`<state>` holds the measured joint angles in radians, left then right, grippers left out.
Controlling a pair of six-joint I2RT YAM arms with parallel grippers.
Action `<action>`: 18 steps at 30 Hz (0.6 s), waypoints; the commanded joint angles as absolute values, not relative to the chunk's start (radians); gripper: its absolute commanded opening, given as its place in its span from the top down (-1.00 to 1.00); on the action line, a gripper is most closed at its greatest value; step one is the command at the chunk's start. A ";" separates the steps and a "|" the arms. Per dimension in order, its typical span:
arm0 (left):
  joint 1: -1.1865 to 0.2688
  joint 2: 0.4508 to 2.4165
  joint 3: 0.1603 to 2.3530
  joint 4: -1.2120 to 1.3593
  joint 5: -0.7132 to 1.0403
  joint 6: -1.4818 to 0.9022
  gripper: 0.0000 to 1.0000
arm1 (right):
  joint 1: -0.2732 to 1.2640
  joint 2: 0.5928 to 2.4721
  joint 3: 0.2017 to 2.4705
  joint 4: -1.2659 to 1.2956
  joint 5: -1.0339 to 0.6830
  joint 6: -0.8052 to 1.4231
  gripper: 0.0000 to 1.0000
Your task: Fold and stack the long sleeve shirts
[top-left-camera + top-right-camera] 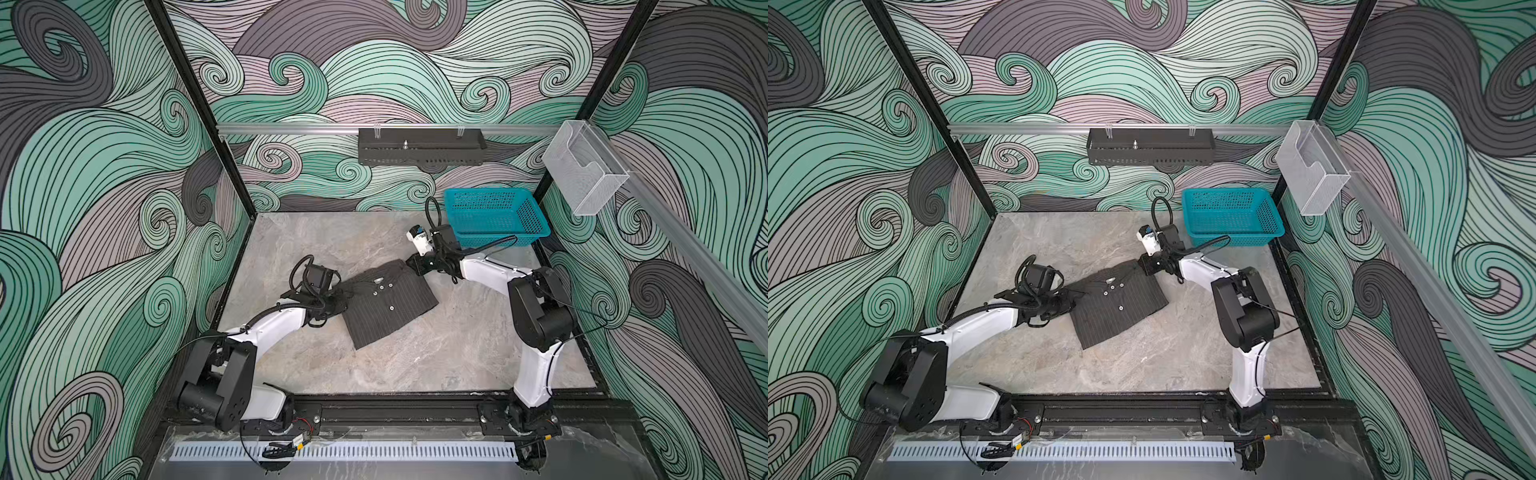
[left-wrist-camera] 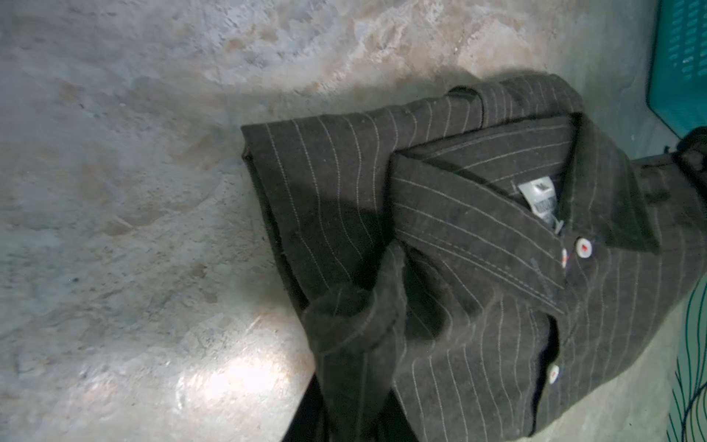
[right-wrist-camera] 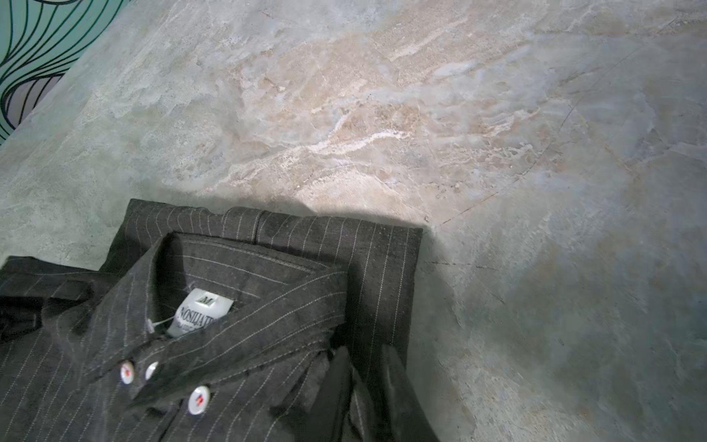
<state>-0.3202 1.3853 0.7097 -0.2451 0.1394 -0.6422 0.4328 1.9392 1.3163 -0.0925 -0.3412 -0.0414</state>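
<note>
One long sleeve shirt (image 1: 386, 303) (image 1: 1117, 307), dark with pale pinstripes, lies folded into a rough rectangle mid-table, collar and whitish buttons facing up. My left gripper (image 1: 343, 297) (image 1: 1077, 296) sits at its left shoulder edge. In the left wrist view a raised bunch of the shirt (image 2: 478, 268) runs between the two dark fingers of the left gripper (image 2: 352, 421). My right gripper (image 1: 413, 266) (image 1: 1144, 264) is at the far right corner by the collar. In the right wrist view a strip of the shirt (image 3: 229, 344) is pinched in the right gripper (image 3: 363, 402).
A teal mesh basket (image 1: 498, 239) (image 1: 1229, 240) (image 2: 681, 57) stands at the back right corner, just behind the right arm. A black tray (image 1: 419, 147) hangs on the back rail and a whitish-grey mesh box (image 1: 582, 166) on the right rail. Patterned walls close in three sides.
</note>
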 commanded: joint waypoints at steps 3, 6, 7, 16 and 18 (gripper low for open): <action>-0.290 1.518 0.819 -0.323 0.141 -0.635 0.10 | 0.437 2.035 1.422 -0.194 -0.353 -0.055 0.39; -0.285 1.557 0.838 -0.308 0.186 -0.651 -0.07 | 0.436 2.071 1.445 -0.251 -0.353 -0.055 0.05; -0.285 1.558 0.838 -0.294 0.195 -0.658 -0.09 | 0.436 2.071 1.442 -0.249 -0.347 -0.054 -0.05; -0.272 1.565 0.896 -0.306 0.220 -0.649 -0.07 | 0.395 2.115 1.517 -0.337 -0.305 -0.058 -0.25; -0.271 1.571 0.902 -0.303 0.239 -0.649 -0.07 | 0.388 2.101 1.507 -0.337 -0.299 -0.054 -0.42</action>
<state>-0.2810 1.5627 0.8753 -0.2787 0.2035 -0.6476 0.4034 2.1052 1.4956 -0.2928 -0.3252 -0.0509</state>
